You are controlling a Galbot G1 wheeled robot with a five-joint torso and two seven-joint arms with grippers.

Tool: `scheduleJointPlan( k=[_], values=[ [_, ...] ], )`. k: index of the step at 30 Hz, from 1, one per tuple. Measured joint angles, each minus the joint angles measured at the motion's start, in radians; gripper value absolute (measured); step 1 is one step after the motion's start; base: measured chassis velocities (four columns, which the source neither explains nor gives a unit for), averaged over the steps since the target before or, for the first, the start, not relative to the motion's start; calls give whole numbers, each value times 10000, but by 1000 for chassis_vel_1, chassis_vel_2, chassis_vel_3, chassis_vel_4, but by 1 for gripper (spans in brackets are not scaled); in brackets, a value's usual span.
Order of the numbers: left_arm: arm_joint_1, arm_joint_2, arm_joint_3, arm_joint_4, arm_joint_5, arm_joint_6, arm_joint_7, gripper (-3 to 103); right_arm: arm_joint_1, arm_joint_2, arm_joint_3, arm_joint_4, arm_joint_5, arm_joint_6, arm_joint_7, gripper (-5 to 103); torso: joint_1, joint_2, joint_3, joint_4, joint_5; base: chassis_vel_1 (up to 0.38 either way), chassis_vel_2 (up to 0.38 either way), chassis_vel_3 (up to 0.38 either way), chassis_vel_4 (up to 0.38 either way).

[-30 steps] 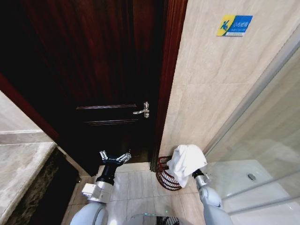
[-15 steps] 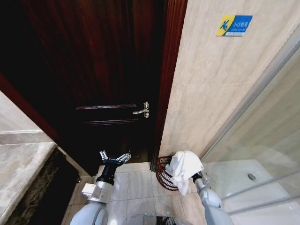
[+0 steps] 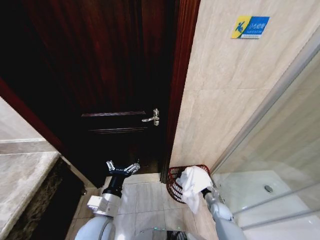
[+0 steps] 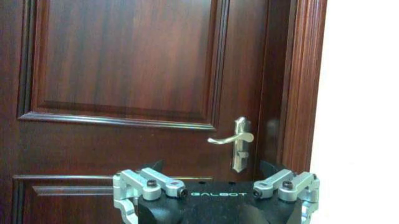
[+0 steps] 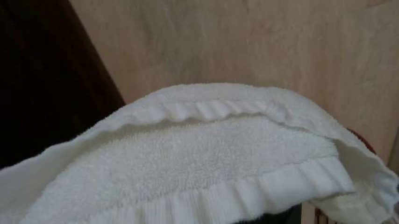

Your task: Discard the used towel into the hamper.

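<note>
The right end effector (image 3: pixel 206 191) grips a white towel (image 3: pixel 192 184) that hangs over the rim of the reddish wire hamper (image 3: pixel 174 176) in the corner by the tiled wall. The left end effector (image 3: pixel 122 168) hovers spread before the dark door (image 3: pixel 105 90).

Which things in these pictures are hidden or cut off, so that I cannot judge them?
- Right gripper: in the head view and the right wrist view the white towel covers it, so its fingers cannot be judged.
- Hamper: in the head view the towel hides its near side and inside; in the right wrist view only a sliver of rim shows.
- Left gripper: open; in the left wrist view the lower edge cuts it off.
</note>
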Motion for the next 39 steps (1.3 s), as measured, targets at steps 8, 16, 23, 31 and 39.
scheduleJointPlan(
  k=[8, 16, 23, 31, 39],
  values=[
    [0, 0, 0, 0, 0, 0, 0, 100, 349, -348, 330, -735, -1070, -298, -1100, 11, 0, 0, 0, 0, 0, 0, 0, 0, 0],
    [0, 0, 0, 0, 0, 0, 0, 100, 836, -841, 251, -424, -755, -892, -1201, 11, 0, 0, 1, 1, -3, 0, 0, 0, 0],
    [0, 0, 0, 0, 0, 0, 0, 100, 1091, -1017, 168, -75, -97, -739, -800, 11, 1, 0, 1, 1, -1, 0, 0, 0, 0],
    [0, 0, 0, 0, 0, 0, 0, 100, 1070, -1101, 97, 1022, 304, -465, -656, 11, 1, 0, 1, -1, -2, 0, 0, 0, 0],
    [0, 0, 0, 0, 0, 0, 0, 100, 1204, -1090, -133, 1572, 512, -384, -526, 11, 1, 0, 1, 1, 0, 0, 0, 0, 0]
  ],
)
